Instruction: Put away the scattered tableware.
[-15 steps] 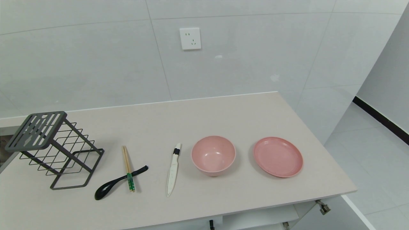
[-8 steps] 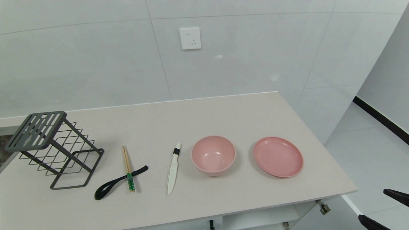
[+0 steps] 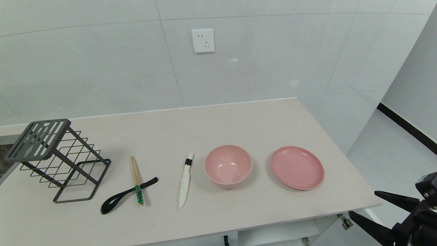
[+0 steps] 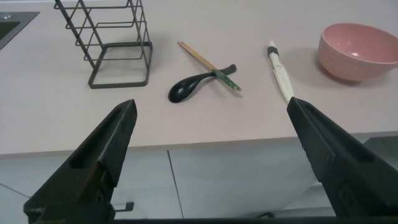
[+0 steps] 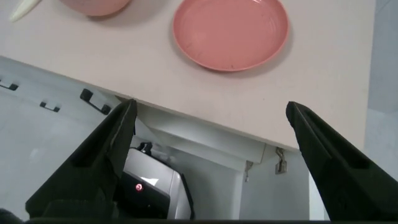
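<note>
On the beige counter (image 3: 211, 126) lie, from left to right, a black spoon (image 3: 123, 197) crossed by wooden chopsticks (image 3: 137, 180), a white knife (image 3: 184, 181), a pink bowl (image 3: 228, 166) and a pink plate (image 3: 297, 167). A dark wire rack (image 3: 54, 159) stands at the left end. My right gripper (image 3: 370, 210) is open, off the counter's front right corner, below and right of the plate (image 5: 231, 32). My left gripper (image 4: 211, 118) is open in front of the counter's edge, facing the spoon (image 4: 198, 84), chopsticks (image 4: 208, 61), knife (image 4: 280, 70), bowl (image 4: 359, 51) and rack (image 4: 112, 37).
A tiled wall with a socket (image 3: 203, 40) backs the counter. The counter ends on the right, with floor (image 3: 392, 160) beyond. A sink edge (image 4: 15, 28) lies left of the rack. Under the counter are cabinet fronts (image 4: 230, 180) and a hinge (image 5: 280, 163).
My right gripper has come into the head view at the lower right, lowering and moving left toward the counter's corner. The tableware has not moved.
</note>
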